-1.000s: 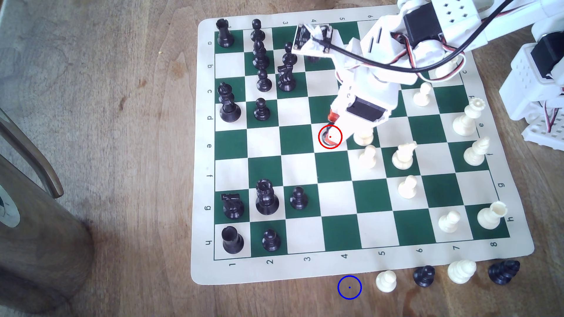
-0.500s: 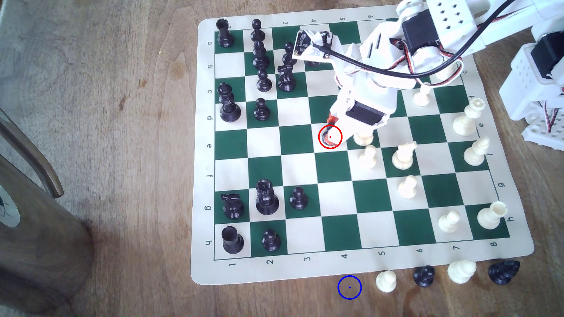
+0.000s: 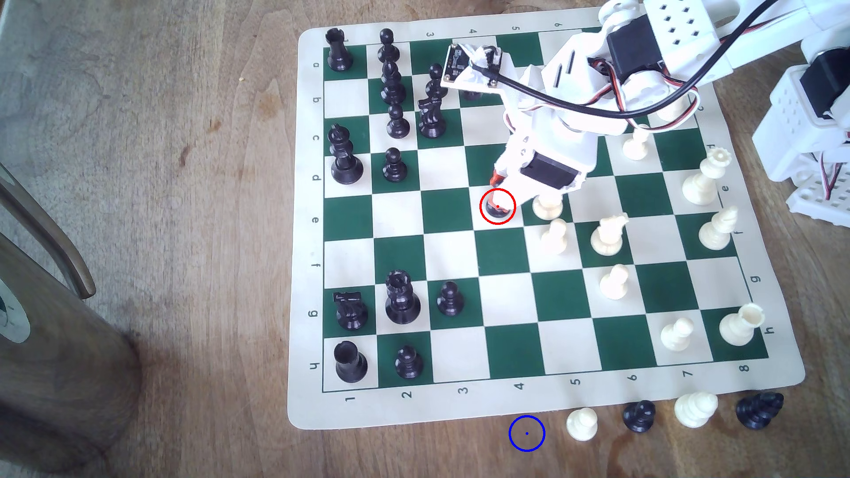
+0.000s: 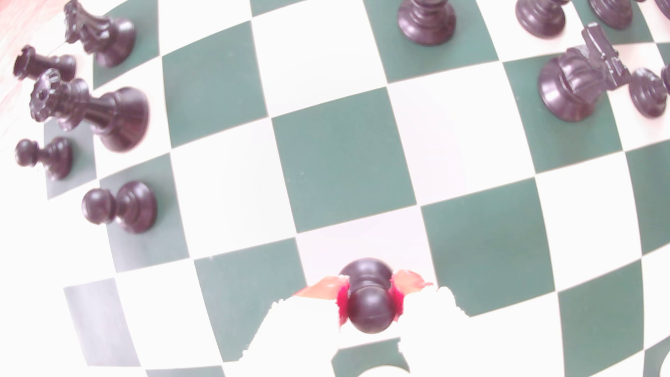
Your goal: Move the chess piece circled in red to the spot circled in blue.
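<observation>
The chess piece circled in red is a small black pawn (image 3: 496,211) standing on a white square near the board's middle, inside the red ring. My gripper (image 3: 499,205) comes down on it from the upper right of the exterior view. In the wrist view the pawn (image 4: 368,301) shows its ball head and base squeezed between my two red-padded fingers (image 4: 319,288), so the gripper (image 4: 368,294) is shut on it. The spot circled in blue (image 3: 526,433) is bare wood just below the board's lower edge, with nothing on it.
White pawns (image 3: 547,207) (image 3: 554,236) and a white knight (image 3: 607,234) stand close on the exterior view's right of my gripper. Off the board, right of the blue ring, sit a white pawn (image 3: 582,423), a black pawn (image 3: 639,416) and two larger pieces. A black pawn (image 3: 449,298) stands lower left.
My fingers have closed in around the pawn, and its black base now shows more plainly inside the red ring. The arm has shifted only slightly.
</observation>
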